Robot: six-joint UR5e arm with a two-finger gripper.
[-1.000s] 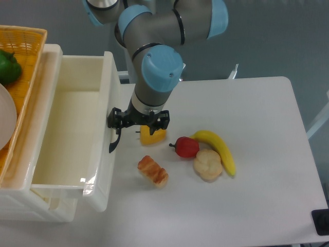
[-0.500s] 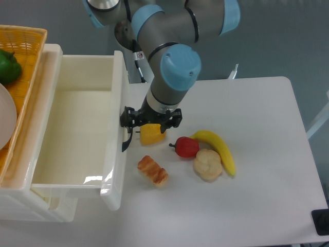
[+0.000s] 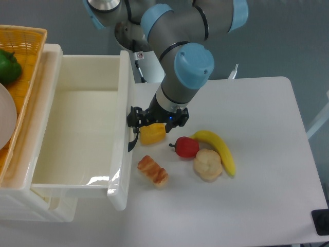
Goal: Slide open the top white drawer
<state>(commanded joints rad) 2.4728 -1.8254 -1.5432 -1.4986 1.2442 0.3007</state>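
Glossy cream-white top white drawer, a deep rectangular box, stands pulled out at left, its interior bare. The black end effector hooks its curved black handle. A woven orange basket holds a green pepper.

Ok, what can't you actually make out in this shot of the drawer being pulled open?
- Yellow bell pepper: upper part covered by the gripper.
- Lower drawer: mostly under the top white drawer.
- Basket and its contents: cut off by the left edge.
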